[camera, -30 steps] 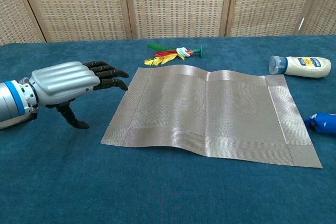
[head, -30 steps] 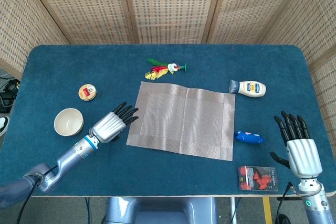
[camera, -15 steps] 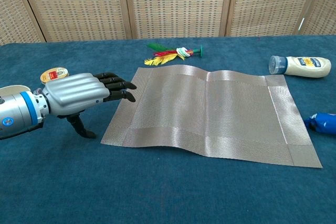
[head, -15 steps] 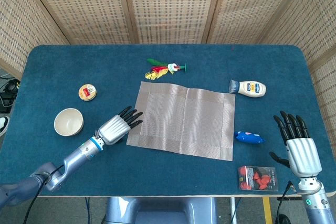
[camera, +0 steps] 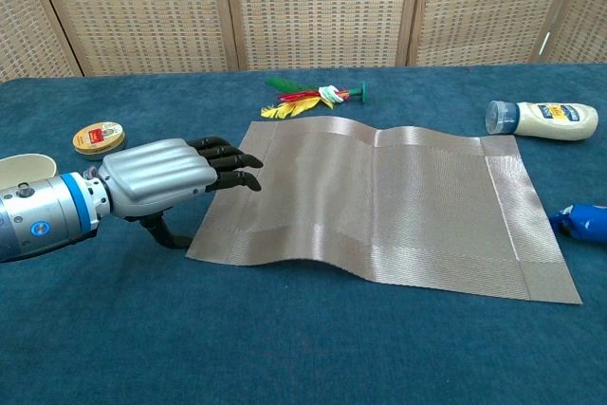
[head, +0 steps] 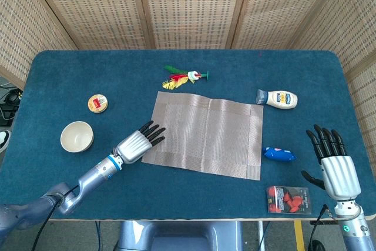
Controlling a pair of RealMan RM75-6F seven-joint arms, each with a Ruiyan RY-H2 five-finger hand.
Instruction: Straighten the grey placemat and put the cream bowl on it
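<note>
The grey woven placemat (head: 205, 133) lies slightly skewed and rippled in the middle of the blue table; the chest view shows the placemat (camera: 389, 206) with a wave along its near edge. The cream bowl (head: 76, 136) stands upright at the left, apart from the mat, and only the bowl's rim (camera: 24, 169) shows in the chest view. My left hand (head: 140, 144) reaches over the mat's left border. The left hand (camera: 171, 179) has straight fingers above the mat, its thumb down by the near-left corner, and holds nothing. My right hand (head: 336, 166) hovers open at the table's near right.
A round tin (head: 97, 103) sits behind the bowl. A feather toy (head: 183, 77) lies just beyond the mat. A mayonnaise bottle (head: 277, 98) and a blue packet (head: 278, 154) flank the mat's right edge. A box of red pieces (head: 288, 199) lies near the front right.
My left hand has slid right, from beside the mat to over its left border. The mat's near-left corner has shifted a little. The right hand has stayed put.
</note>
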